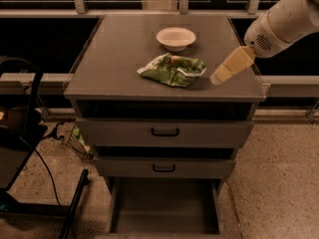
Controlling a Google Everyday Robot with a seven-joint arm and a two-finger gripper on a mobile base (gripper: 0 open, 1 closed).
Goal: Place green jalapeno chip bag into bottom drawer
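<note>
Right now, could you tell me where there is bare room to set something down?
The bottom drawer is bare throughout. The cabinet top is free left of the white bowl and green jalapeno chip bag. Crowded: the right front, where the pincer is close beside the bag.

The end effector hangs low over the right front of the worktop, just beside the green jalapeno chip bag. There is bare surface to the bag's left and front, and the white bowl stands apart behind it. Below, the bottom drawer is pulled out, its flat floor reachable from above, with the two shut drawer fronts directly over its rear edge and a black frame crowding the floor at left.
</note>
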